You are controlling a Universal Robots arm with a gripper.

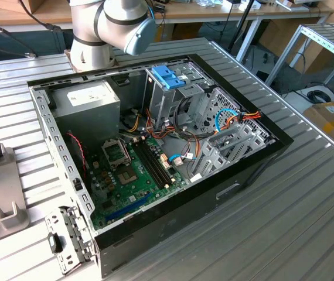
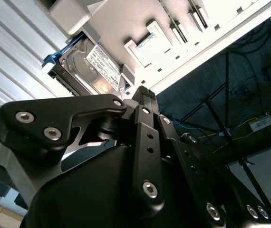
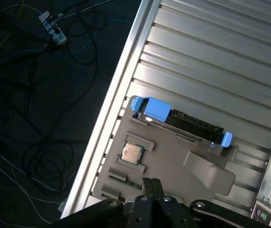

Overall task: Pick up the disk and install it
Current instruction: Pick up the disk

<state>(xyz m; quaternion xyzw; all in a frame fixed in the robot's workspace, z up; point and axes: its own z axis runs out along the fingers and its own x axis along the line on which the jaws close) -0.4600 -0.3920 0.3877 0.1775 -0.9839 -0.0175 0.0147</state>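
Disk (image 3: 192, 126) stands on edge in grey fixture (image 3: 173, 159), apart from gripper (image 3: 150, 182), whose fingers meet, empty. We judge a good grasp needs them spread and centred across its flat faces.

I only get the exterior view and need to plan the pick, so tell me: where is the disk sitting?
Observer: In the first wrist view the disk stands on edge in a slot of a grey fixture plate on the ribbed table.
Operator: Is the tool on it yet?
Observer: No. In the first wrist view the tool is shut, holds nothing and is apart from the disk.
Operator: Anything else on that plate?
Observer: A small square chip lies in a recess near the disk's blue carrier end.
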